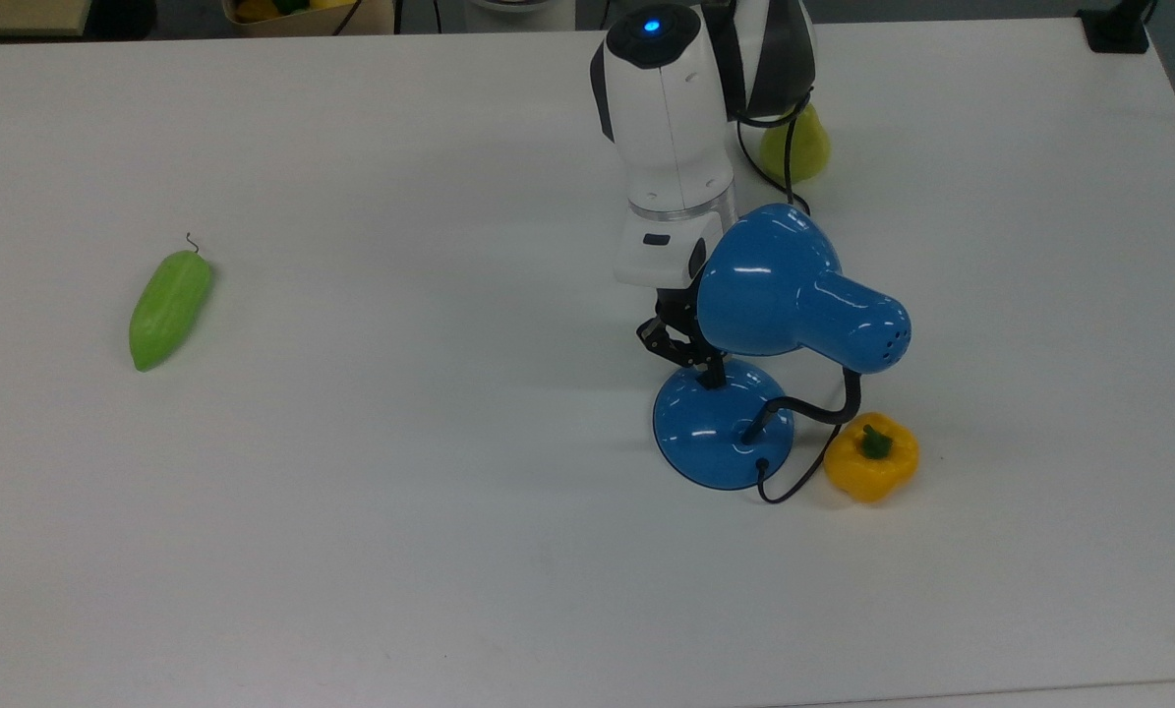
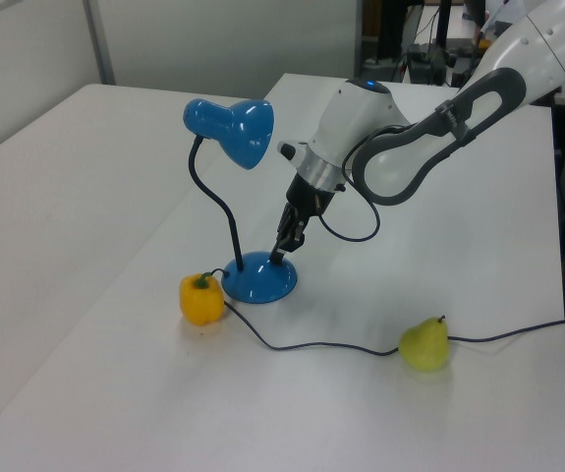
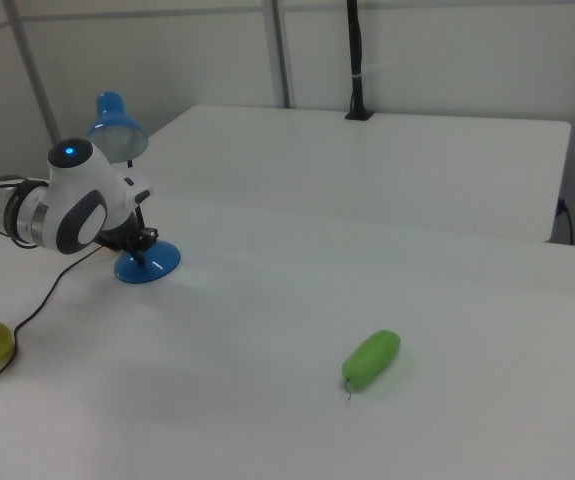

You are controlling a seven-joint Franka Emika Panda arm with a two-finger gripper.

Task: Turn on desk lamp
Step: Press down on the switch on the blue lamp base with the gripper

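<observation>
The desk lamp stands on the white table, its glossy blue shade [image 1: 774, 280] held up on a black bent neck above the round blue base [image 1: 720, 428]. My gripper [image 1: 713, 379] is shut and points down. Its tip touches the top of the base on the side nearest the arm, under the shade's rim. The small switch is hidden beneath the tip. In the left view the gripper [image 2: 278, 259] meets the base [image 2: 259, 280] at its right side. The right view has the gripper [image 3: 139, 258] on the base [image 3: 152, 268]. No glow comes from the shade.
A yellow bell pepper [image 1: 870, 457] lies against the lamp's cord at the top view's right of the base. Behind the arm sits a green pear [image 1: 795, 147], partly covered. A green gourd [image 1: 169, 307] rests far off at the top view's left. The black cord [image 2: 331, 346] trails across the table.
</observation>
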